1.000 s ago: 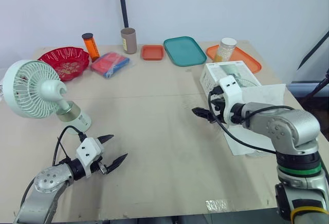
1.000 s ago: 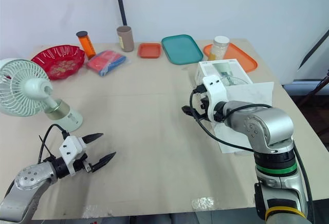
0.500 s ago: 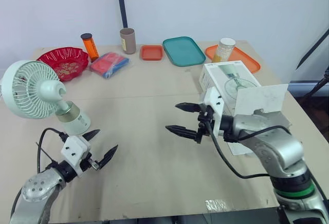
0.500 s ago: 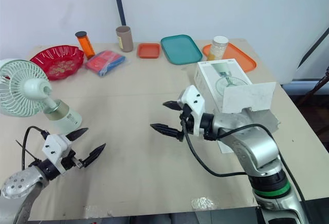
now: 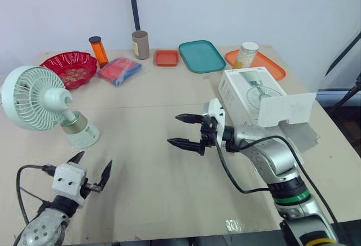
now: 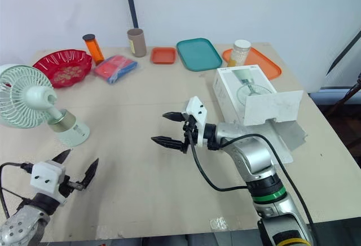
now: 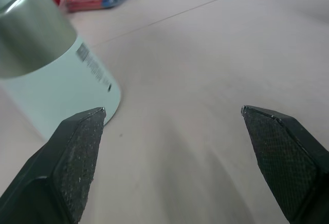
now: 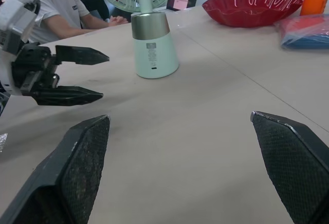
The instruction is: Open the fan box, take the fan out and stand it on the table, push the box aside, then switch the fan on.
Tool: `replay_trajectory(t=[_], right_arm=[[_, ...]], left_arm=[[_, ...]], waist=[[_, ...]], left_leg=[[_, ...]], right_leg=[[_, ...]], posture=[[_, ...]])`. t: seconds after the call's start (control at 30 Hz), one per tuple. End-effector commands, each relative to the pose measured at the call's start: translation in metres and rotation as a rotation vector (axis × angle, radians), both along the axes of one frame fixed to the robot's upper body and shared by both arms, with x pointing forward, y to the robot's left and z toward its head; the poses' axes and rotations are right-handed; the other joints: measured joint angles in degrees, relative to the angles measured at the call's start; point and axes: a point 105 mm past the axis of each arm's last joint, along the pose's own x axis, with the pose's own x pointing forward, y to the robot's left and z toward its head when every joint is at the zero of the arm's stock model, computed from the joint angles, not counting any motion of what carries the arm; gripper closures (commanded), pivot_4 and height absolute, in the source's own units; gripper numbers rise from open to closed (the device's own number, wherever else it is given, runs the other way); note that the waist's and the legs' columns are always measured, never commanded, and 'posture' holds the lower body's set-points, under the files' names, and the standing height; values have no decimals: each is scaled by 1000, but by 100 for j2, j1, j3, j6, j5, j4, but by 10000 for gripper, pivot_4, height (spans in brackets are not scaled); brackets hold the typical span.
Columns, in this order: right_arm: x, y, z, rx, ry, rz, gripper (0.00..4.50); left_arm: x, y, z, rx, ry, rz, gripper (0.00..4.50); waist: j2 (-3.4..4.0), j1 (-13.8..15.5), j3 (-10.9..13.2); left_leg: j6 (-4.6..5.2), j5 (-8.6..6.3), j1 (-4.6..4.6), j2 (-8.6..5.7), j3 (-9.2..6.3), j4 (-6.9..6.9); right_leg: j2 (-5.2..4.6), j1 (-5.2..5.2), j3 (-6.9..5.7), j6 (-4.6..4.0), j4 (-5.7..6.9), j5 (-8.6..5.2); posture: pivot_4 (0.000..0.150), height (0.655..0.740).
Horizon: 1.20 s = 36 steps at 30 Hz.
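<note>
Pale-green plastic is what the fan (image 5: pixel 39 98) is made of: a round ribbed grille is carried on a short neck, a brushed metallic band (image 8: pixel 149 26) and a smooth cone-shaped base (image 5: pixel 83 136). It is stood upright near the left edge of the table (image 5: pixel 163 195), whose top is matt, beige and board-like. The fan box (image 5: pixel 251 88), white glossy card printed with a fan picture, is laid near the right edge with its flap (image 5: pixel 286 109) raised open and a crumpled grey sheet (image 5: pixel 303 136) spread beneath it. Opening, unpacking and standing the fan are judged done, and the box seems already set aside. Only the switching-on is judged left, and whether the blades turn cannot be told.

The left gripper (image 5: pixel 92 164) is held low by the near-left corner, just in front of the base, with its black textured fingers (image 7: pixel 77 152) spread and nothing between them. The right gripper (image 5: pixel 173 129) is held over the middle of the table, pointed towards the fan, its tapered fingers also spread wide and empty.

Along the far edge are lined a glossy red bowl (image 5: pixel 70 67), an orange bottle (image 5: pixel 99 50), a red-and-blue packet (image 5: pixel 120 70), a brown tube (image 5: pixel 140 44), a small orange tray (image 5: pixel 167 57), a teal tray (image 5: pixel 202 56) and a lidded jar (image 5: pixel 247 54) on a larger orange tray (image 5: pixel 271 66).
</note>
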Motion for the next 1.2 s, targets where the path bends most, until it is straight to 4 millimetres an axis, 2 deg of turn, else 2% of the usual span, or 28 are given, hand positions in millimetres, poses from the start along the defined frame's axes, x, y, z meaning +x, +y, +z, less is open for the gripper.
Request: replay_trajectory(t=[0.03, 0.3, 0.5, 0.6, 0.67, 0.83, 1.0, 1.2], right_arm=[[1, 9, 8, 7, -58, 47, 279], [4, 15, 3, -5, -62, 64, 279], [4, 16, 2, -13, -62, 70, 279], [6, 16, 2, -12, -61, 75, 279], [6, 17, 2, -13, -61, 79, 279], [4, 19, -1, -24, -61, 100, 279], [1, 24, -2, -21, -63, 112, 279], [-2, 26, -4, -25, -70, 119, 279]], left_arm=[[-3, 15, 21, -13, -87, 102, 0], [-8, 10, 19, 28, -91, 128, 0], [-5, 36, 38, 10, -195, 325, 0], [-8, 63, 49, -13, -246, 470, 0], [-9, 73, 54, -25, -262, 520, 0], [-11, 79, 64, -9, -280, 516, 0], [-2, 67, 68, 30, -256, 375, 0], [8, 73, 77, 40, -274, 347, 0]], waist=[[-1, 3, 0], [-1, 3, 0], [-1, 7, 0], [-1, 9, 0], [-2, 8, -1], [-2, 8, -1], [-2, 4, -1], [-2, 5, -1]], left_leg=[[0, 0, 0, 0, -2, 0], [-2, 1, -2, -1, -2, 0], [-2, 1, -1, 0, -2, 0], [-3, 1, -1, 0, -2, 0], [-3, 2, -1, 1, -3, 0], [-4, 2, -2, -1, -3, 0], [-7, 3, -1, -1, -4, 0], [-7, 4, -1, 0, -5, 0]], right_leg=[[1, 1, -3, 0, 0, 0], [0, 1, -3, 1, -3, 2], [1, 2, -3, -1, -3, 5], [0, 2, -3, -1, -3, 5], [2, 1, -4, -1, -3, 6], [0, 2, -5, -1, -3, 6], [1, 2, -7, -3, -3, 7], [0, 2, -8, -3, -3, 7]], posture=[[1500, 7400], [1500, 7400], [1500, 7400], [1500, 7400], [1500, 7400], [1500, 7400], [1500, 7400], [1500, 7400]])
